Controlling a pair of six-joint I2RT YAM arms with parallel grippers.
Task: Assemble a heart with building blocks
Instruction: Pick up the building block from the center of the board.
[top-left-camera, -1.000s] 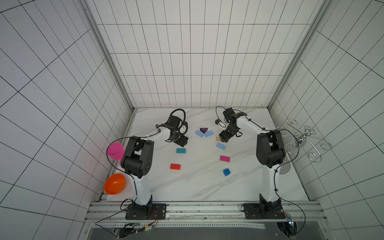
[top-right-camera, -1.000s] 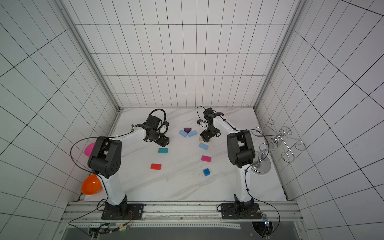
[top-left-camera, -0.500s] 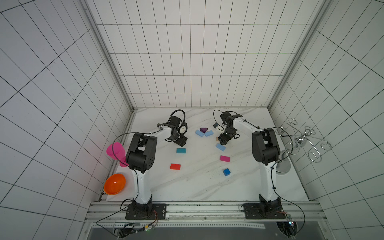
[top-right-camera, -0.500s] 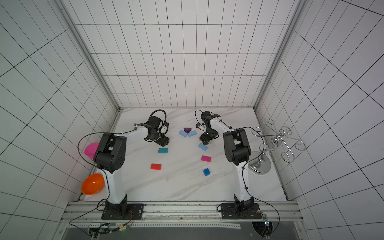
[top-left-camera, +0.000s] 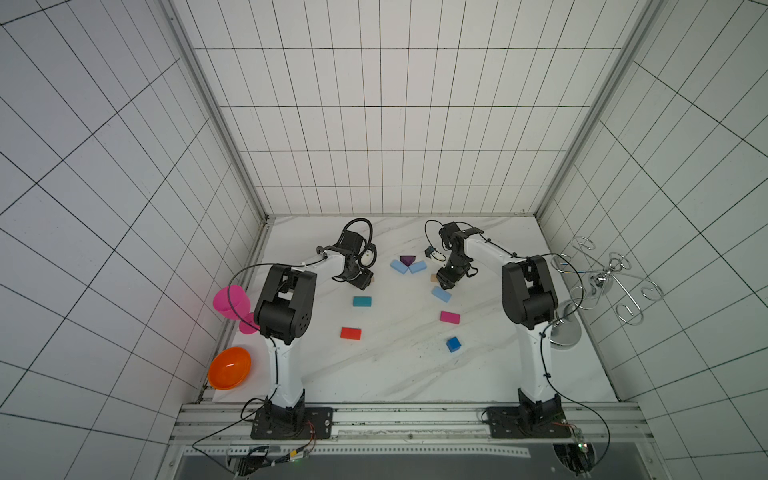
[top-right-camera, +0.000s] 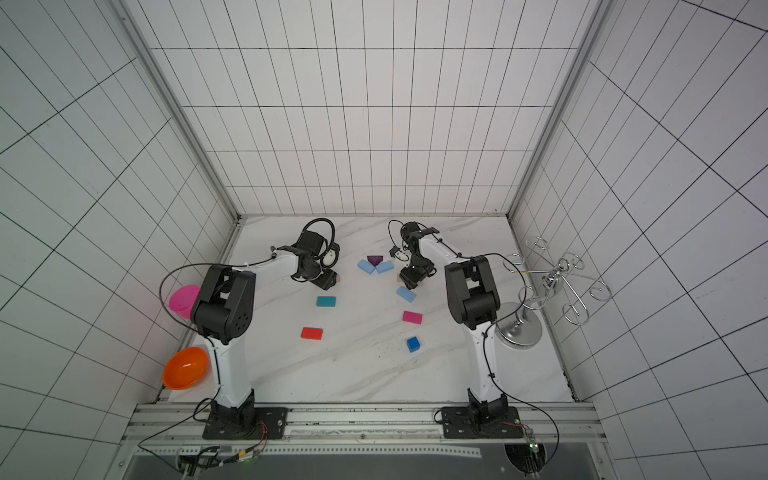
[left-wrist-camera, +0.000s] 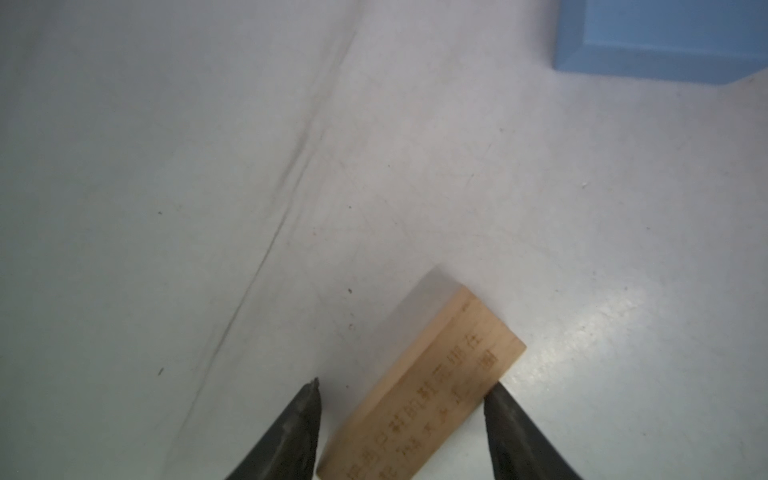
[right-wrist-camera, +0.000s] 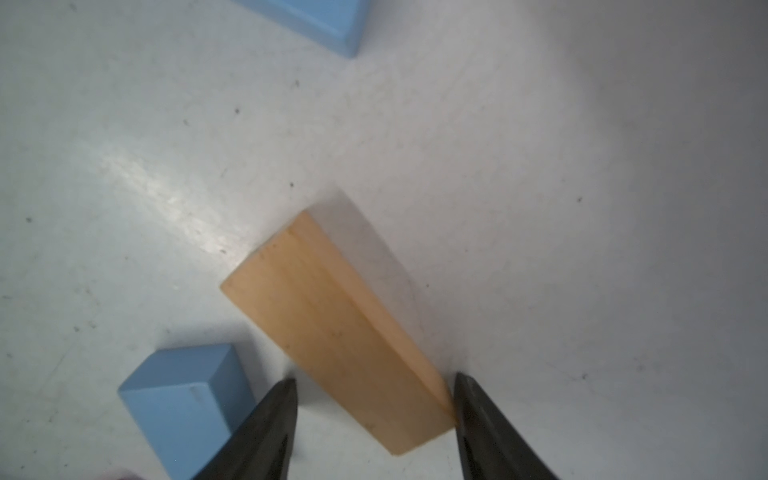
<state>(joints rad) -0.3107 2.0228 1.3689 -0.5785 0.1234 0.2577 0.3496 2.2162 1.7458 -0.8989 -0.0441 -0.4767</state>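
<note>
Nearest on the tabletop (top-left-camera: 395, 374), blue cube (top-left-camera: 454, 344), red block (top-left-camera: 350, 333), magenta block (top-left-camera: 450, 317), teal block (top-left-camera: 362, 301) and a single light blue block (top-left-camera: 441, 294) are lying loose, well apart. Further back, left hand (left-wrist-camera: 405, 384) is straddling the left tan wood block (left-wrist-camera: 432, 386), jaws a bit over half open, one finger touching a corner, gap at the other. Right hand (right-wrist-camera: 374, 380) is straddling the right tan wood block (right-wrist-camera: 332, 328) likewise; neither looks clamped. Farthest, the heart is barely begun: purple triangle (top-left-camera: 407, 260) touching a light blue pair (top-left-camera: 399, 267). Expecting the blocks to be light, rigid, smooth. Both tan ones are sitting skewed to the jaws, so they'll likely twist; pinch the long sides at mid-length. Wrist views are showing the gaps and the engraved characters on the left one; top views are showing only tan slivers.
</note>
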